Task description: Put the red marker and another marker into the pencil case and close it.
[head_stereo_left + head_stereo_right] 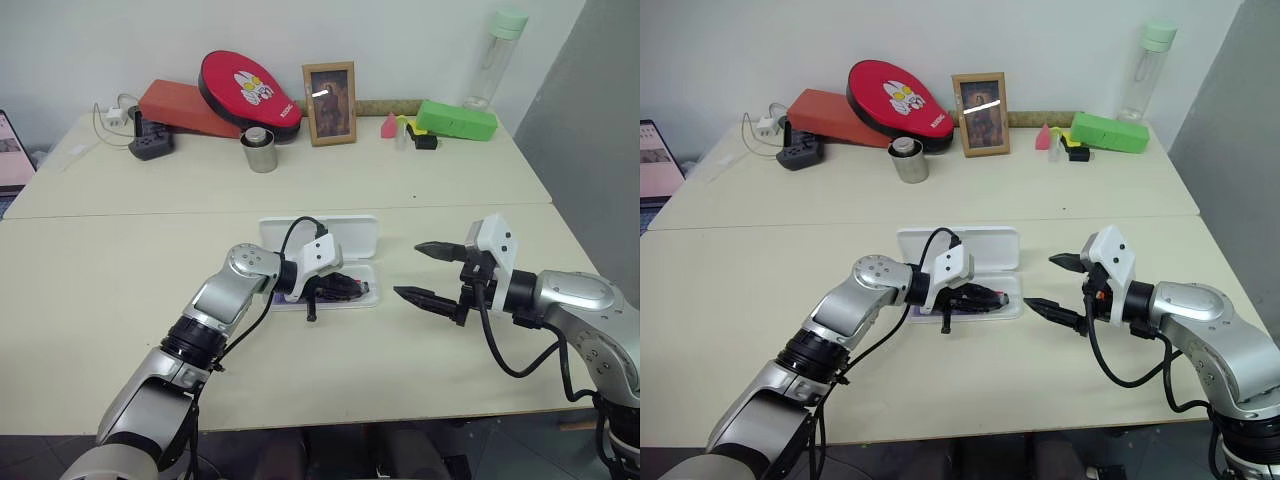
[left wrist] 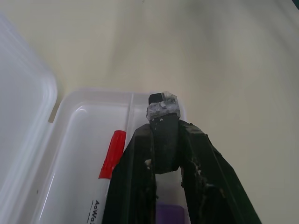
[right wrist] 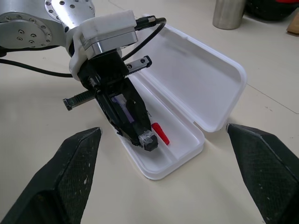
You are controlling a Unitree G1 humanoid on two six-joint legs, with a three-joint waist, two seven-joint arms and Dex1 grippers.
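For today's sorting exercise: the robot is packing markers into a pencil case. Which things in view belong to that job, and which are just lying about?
Belong to the job:
- pencil case, lid open
- red marker, in the case
- purple marker, in the case under the left claw

Just lying about:
- metal cup
- picture frame
- green box
- bottle
- red pad

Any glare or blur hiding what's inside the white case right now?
Left wrist view: the left gripper is sharp, and the red-capped white marker lies readable in the white plastic pencil case; soft sheen on its wall, no washout. Right wrist view: the right gripper's near fingers look soft; the case interior is evenly lit.
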